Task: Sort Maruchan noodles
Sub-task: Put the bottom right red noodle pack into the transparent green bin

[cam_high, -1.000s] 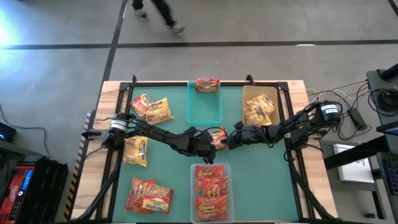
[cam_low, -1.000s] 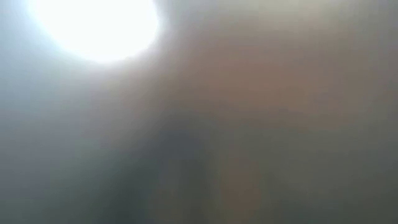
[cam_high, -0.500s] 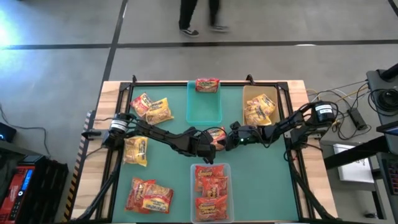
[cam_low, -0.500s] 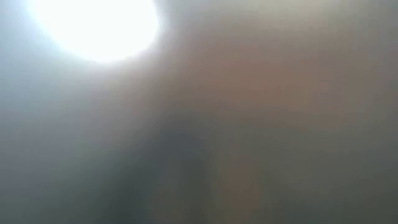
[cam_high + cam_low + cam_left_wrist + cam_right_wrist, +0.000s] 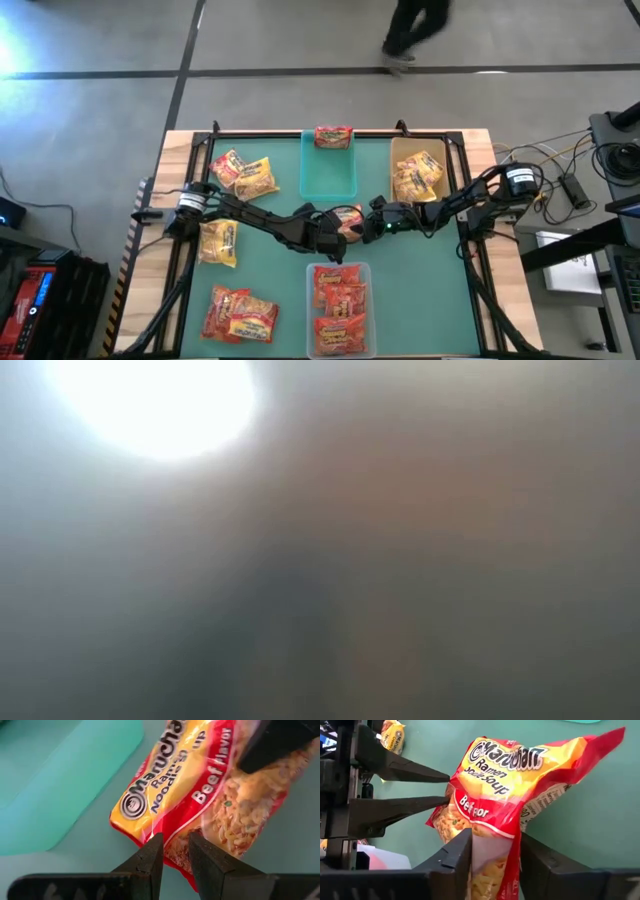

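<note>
The right gripper [image 5: 492, 851] is clamped on one end of a Beef packet [image 5: 507, 775]; its label reads "Maruchan Ramen Noodle Soup", with "Beef" partly creased. In the left wrist view the same packet [image 5: 200, 795] reads "Maruchan Ramen Noodle Soup, Beef Flavor". The left gripper [image 5: 175, 851] pinches the packet's opposite edge between nearly closed fingers. The packet is held between both grippers above the green mat [image 5: 260, 270] at table centre [image 5: 347, 218], its long axis running roughly from one gripper to the other.

Compared with a second ago, the right gripper has moved in from just beside the packet and closed on it; the left arm is unchanged.

Beyond, the clear bin [image 5: 340, 300] holds red packets; a tan bin [image 5: 418, 172] holds yellow ones; a teal bin [image 5: 328, 170] stands farther back. The low view shows only glare.
</note>
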Controlling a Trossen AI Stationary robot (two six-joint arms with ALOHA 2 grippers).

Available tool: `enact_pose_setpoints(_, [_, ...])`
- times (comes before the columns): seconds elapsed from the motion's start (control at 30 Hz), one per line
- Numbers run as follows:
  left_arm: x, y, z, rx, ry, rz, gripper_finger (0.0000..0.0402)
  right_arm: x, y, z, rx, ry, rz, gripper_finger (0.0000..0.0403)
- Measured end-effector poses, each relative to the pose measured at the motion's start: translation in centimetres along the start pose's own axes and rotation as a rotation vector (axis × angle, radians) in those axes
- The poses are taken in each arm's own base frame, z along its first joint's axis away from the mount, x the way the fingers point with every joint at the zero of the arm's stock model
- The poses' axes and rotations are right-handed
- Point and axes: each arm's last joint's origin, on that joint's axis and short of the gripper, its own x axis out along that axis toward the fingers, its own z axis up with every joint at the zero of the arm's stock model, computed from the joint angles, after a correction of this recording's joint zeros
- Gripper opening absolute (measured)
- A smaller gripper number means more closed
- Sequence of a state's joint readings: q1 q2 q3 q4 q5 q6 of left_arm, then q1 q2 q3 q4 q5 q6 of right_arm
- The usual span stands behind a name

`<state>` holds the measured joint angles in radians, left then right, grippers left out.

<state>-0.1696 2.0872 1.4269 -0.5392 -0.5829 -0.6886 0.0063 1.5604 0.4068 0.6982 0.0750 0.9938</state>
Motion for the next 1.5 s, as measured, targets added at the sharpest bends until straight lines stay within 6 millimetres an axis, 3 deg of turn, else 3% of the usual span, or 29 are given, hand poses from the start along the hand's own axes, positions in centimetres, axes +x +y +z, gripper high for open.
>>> enact_pose_setpoints(0.33, [-1.8,-0.4,1.1,-0.005,-0.089,0.043,0.0075,0.0,0.0,0.0,-0.049,0.0,-0.001,0.0059])
enact_pose_setpoints(0.63, [-4.9,-0.5,0.6,-0.006,-0.152,0.162,0.0075,-0.3,0.4,0.1,-0.062,0.032,0.04,0.0054])
enact_pose_setpoints(1.03, [-7.4,1.8,-0.9,-0.15,-0.13,0.411,0.0075,-2.2,2.1,1.7,-0.117,-0.014,0.142,0.0053])
enact_pose_setpoints(1.3, [-7.7,2.2,-1.3,-0.187,-0.124,0.443,0.0075,-3.6,3.1,5.2,-0.273,-0.164,0.16,0.0053])
enact_pose_setpoints(1.5, [-7.6,2.2,-1.3,-0.187,-0.124,0.443,0.0075,-3.9,4.6,9.0,-0.549,-0.328,0.134,0.0053])
